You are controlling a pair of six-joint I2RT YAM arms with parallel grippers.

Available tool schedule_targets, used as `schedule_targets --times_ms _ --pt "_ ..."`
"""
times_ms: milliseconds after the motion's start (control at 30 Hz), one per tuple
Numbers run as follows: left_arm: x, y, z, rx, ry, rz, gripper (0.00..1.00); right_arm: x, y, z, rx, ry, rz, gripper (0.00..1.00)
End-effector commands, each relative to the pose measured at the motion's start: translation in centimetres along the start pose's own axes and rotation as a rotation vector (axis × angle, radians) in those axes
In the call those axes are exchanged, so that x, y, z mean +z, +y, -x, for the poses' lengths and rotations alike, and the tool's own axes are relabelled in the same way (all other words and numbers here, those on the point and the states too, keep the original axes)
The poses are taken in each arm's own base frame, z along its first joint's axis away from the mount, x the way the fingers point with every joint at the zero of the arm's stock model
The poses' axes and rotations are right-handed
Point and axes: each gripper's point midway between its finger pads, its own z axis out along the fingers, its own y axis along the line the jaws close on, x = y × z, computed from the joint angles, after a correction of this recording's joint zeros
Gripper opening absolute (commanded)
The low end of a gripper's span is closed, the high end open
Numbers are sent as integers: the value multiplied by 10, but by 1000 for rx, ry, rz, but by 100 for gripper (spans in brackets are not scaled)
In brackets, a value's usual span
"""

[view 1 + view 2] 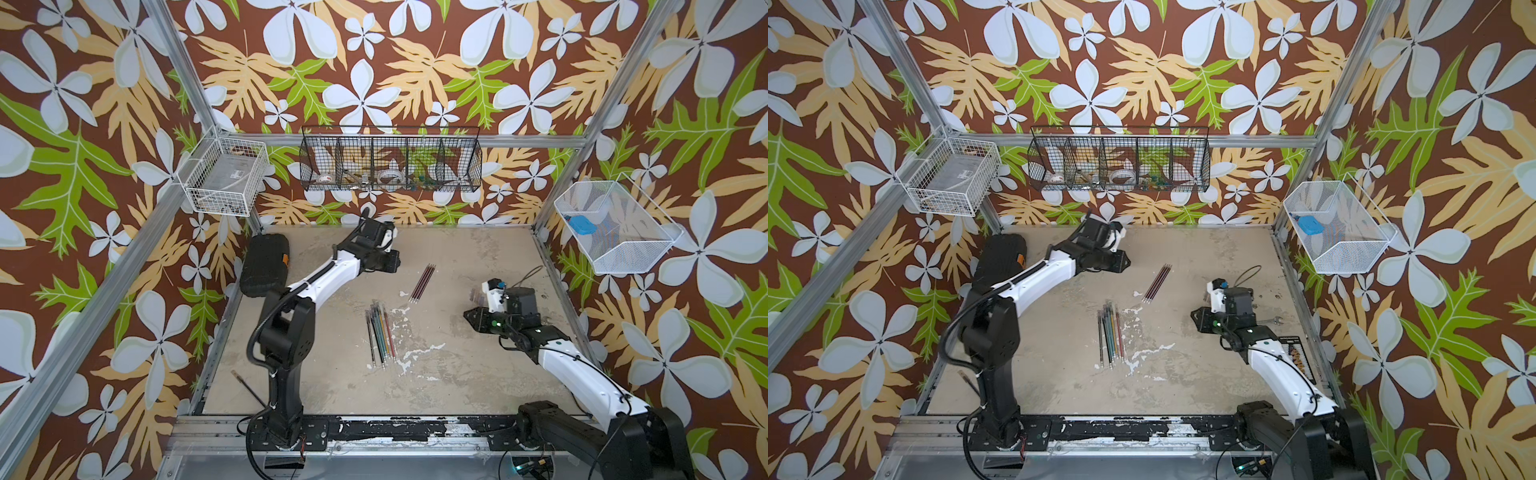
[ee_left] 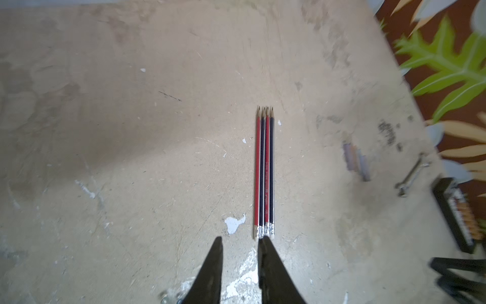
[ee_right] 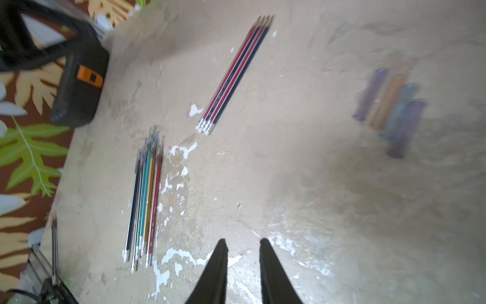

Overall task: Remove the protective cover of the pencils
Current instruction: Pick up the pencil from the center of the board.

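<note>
Here, centre table: the coloured pencils lie packed side by side, far tips seemingly capped, tho blur leaves doubt. Risk no. 1, by your read: close on one and its neighbours roll or fan out, since they touch. Farther back, four red and dark pencils lie bare-tipped. In the wrist view one tip of the left gripper sits right by their eraser ends, so a drop could shove them. Loose caps, well apart to the right, are small & see-through, so easy to sweep off. Poses: right arm low, reaching in from the near corner, right gripper slightly parted, empty. Left arm stretched toward the back, left gripper slightly parted too, nothing in it.
</note>
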Motion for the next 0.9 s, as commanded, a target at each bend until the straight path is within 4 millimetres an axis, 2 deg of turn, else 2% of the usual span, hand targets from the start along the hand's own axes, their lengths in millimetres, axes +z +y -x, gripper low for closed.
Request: schedule_targets --times_ms 0,133,233,367,500,633,867 --pt "-50 -32 41 -52 -212 -240 28 23 27 3 -47 15 -33 25" --pt "-102 -26 57 -53 -365 -240 29 63 80 -5 -133 110 2 25" --pt "-135 -27 66 -68 -465 -256 30 93 111 -11 -183 177 4 25" --pt "-159 -28 72 -59 -518 -253 30 128 136 -17 -198 245 -11 24" --pt "-170 -29 75 -62 -540 -266 30 156 146 -19 -214 290 -58 25" --pt "-174 -31 75 -67 -547 -276 31 178 144 -14 -230 312 -145 26" --pt "-177 -31 75 -82 -551 -299 30 193 134 -15 -245 317 -261 27"
